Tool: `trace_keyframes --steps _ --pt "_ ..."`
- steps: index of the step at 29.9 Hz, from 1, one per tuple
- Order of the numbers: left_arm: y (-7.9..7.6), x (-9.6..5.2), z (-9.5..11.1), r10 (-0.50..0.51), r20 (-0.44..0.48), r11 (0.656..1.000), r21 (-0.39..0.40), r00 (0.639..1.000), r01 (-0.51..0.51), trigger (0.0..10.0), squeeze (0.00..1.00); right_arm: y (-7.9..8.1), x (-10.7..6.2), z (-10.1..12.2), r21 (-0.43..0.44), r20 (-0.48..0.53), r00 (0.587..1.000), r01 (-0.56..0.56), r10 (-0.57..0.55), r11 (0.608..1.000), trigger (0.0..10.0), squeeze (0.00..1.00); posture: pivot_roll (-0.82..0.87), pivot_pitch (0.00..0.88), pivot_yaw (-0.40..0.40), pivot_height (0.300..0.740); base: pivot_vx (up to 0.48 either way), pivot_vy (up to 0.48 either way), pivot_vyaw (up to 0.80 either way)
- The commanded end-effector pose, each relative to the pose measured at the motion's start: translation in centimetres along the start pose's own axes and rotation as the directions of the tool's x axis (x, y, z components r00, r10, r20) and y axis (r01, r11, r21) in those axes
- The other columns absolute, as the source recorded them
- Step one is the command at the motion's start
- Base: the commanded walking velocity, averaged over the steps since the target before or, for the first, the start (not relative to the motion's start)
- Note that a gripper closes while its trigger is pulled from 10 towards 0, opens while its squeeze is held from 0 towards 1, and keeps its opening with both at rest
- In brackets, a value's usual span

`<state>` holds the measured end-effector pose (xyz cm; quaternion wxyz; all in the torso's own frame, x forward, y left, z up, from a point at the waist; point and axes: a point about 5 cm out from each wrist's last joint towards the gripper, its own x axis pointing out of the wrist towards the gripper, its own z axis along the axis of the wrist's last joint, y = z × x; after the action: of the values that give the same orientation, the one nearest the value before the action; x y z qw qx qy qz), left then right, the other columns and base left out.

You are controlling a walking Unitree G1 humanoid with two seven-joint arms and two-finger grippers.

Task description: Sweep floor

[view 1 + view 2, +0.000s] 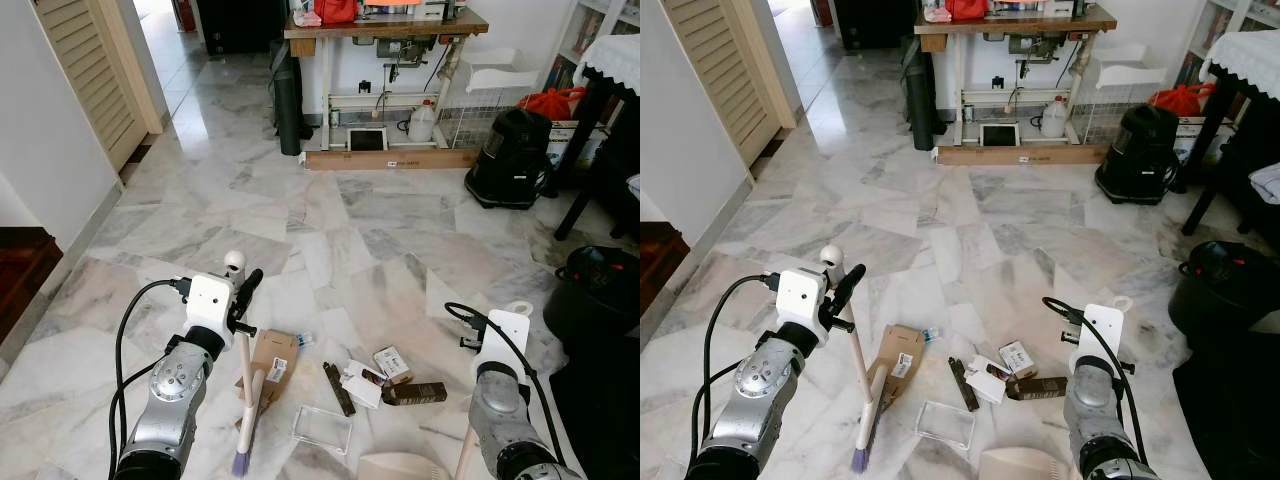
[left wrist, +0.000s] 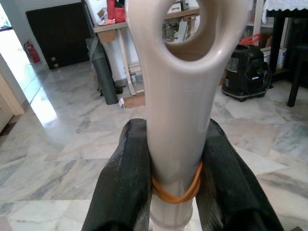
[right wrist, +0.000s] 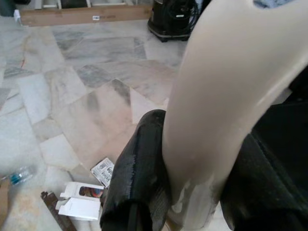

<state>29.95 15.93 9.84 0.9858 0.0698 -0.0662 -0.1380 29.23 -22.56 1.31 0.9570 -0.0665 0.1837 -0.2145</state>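
My left gripper [image 1: 241, 298] is shut on the cream handle of a broom [image 1: 246, 372], whose purple bristles [image 1: 240, 462] rest on the marble floor. In the left wrist view both fingers [image 2: 126, 183] clamp the handle [image 2: 180, 110] just above an orange rubber band. My right gripper [image 3: 202, 163] is shut on the cream handle of a dustpan [image 1: 400, 466] standing on the floor at the bottom edge. Between them lies litter: a cardboard box [image 1: 273, 360], a clear plastic tray [image 1: 322, 428], a dark strip [image 1: 338, 388], white cartons [image 1: 361, 385] and a brown box [image 1: 415, 393].
A black vacuum cleaner [image 1: 512, 157] stands at the far side beside a sewing table with a long flat carton [image 1: 390, 158] under it. A black bin [image 1: 595, 295] is close on the right. A louvred door [image 1: 90, 70] and a dark wooden step [image 1: 20, 270] are on the left.
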Motion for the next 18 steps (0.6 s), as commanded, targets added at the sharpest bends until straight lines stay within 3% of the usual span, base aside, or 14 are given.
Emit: trace_keyframes --steps 1,12,18 --pt "0.3 0.3 0.9 -0.002 0.032 1.000 0.019 0.999 0.001 10.0 0.00 0.1 -0.8 -2.9 -0.038 -0.163 0.986 -0.033 0.026 0.999 10.0 0.00 0.09 0.004 0.060 0.740 0.000 0.000 0.00" --pt "0.1 0.5 0.9 -0.006 0.037 1.000 0.012 0.999 0.006 10.0 0.00 1.0 -0.4 -2.5 -0.071 -0.281 0.954 -0.126 0.101 0.989 10.0 0.00 0.08 0.003 0.057 0.740 0.000 0.000 0.00" --pt "0.1 0.5 1.0 -0.004 0.038 1.000 0.012 0.999 0.004 10.0 0.00 1.1 -0.1 -1.8 -0.061 -0.262 0.960 -0.116 0.096 0.991 10.0 0.00 0.08 0.003 0.057 0.740 0.000 0.000 0.00"
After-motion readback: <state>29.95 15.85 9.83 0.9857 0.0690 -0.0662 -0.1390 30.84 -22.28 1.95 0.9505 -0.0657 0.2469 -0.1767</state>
